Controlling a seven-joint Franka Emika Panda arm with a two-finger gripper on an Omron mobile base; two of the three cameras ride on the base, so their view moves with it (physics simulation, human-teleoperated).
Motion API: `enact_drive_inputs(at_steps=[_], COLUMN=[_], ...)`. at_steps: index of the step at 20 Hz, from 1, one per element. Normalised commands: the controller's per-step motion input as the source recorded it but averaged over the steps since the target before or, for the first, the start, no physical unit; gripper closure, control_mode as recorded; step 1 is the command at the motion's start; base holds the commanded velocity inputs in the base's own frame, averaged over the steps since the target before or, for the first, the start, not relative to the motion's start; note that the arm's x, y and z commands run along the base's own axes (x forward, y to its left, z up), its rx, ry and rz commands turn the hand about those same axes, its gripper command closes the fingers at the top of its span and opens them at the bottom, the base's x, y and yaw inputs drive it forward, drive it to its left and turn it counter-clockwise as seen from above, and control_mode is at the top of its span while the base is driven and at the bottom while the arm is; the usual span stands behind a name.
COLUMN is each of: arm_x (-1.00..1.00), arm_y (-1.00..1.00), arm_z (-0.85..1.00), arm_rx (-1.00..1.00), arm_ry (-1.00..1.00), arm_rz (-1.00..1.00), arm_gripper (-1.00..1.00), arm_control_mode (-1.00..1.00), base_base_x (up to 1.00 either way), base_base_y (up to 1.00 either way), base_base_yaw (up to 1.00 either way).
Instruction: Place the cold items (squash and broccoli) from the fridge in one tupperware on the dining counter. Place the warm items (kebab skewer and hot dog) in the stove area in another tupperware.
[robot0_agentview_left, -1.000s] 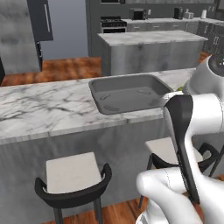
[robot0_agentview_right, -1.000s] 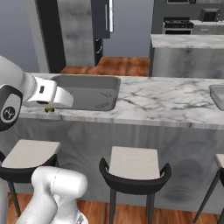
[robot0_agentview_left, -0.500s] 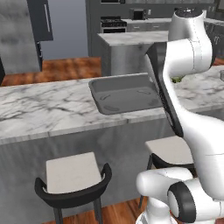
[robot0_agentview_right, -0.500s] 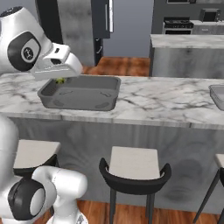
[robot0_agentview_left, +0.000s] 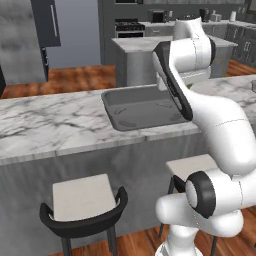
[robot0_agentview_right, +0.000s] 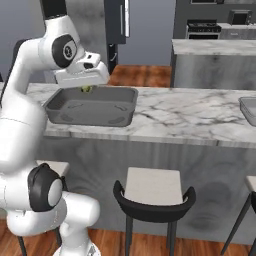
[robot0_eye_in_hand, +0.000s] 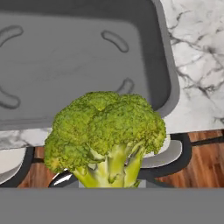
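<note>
The claw (robot0_agentview_right: 86, 88) is clenched on a bumpy green broccoli head (robot0_eye_in_hand: 105, 135), bottom centre of the hand view, hanging over the near edge of the empty dark grey rectangular tupperware tray (robot0_eye_in_hand: 168, 83) on the white marble desk (robot0_agentview_right: 180, 120).

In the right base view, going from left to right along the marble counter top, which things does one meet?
End effector holding the broccoli → grey tupperware → bare marble counter → second tupperware at the right edge.
</note>
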Motion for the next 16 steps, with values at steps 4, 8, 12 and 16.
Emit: enact_drive_inputs(at_steps=[4, 8, 12, 16], arm_x=[0.76, 0.75, 0.68, 0.45], arm_y=[-0.1, -0.14, -0.1, -0.1], arm_z=[-0.42, -0.36, -0.41, -0.46], arm_rx=[0.03, 0.02, 0.0, 0.0], arm_ry=[0.11, 0.16, 0.15, 0.09], arm_rz=[0.06, 0.06, 0.05, 0.02], arm_gripper=[1.0, 1.0, 1.0, 1.0], arm_control_mode=[-1.0, -1.0, -1.0, -1.0], base_base_x=[0.0, 0.0, 0.0, 0.0], base_base_y=[0.0, 0.0, 0.0, 0.0], base_base_yaw=[0.0, 0.0, 0.0, 0.0])
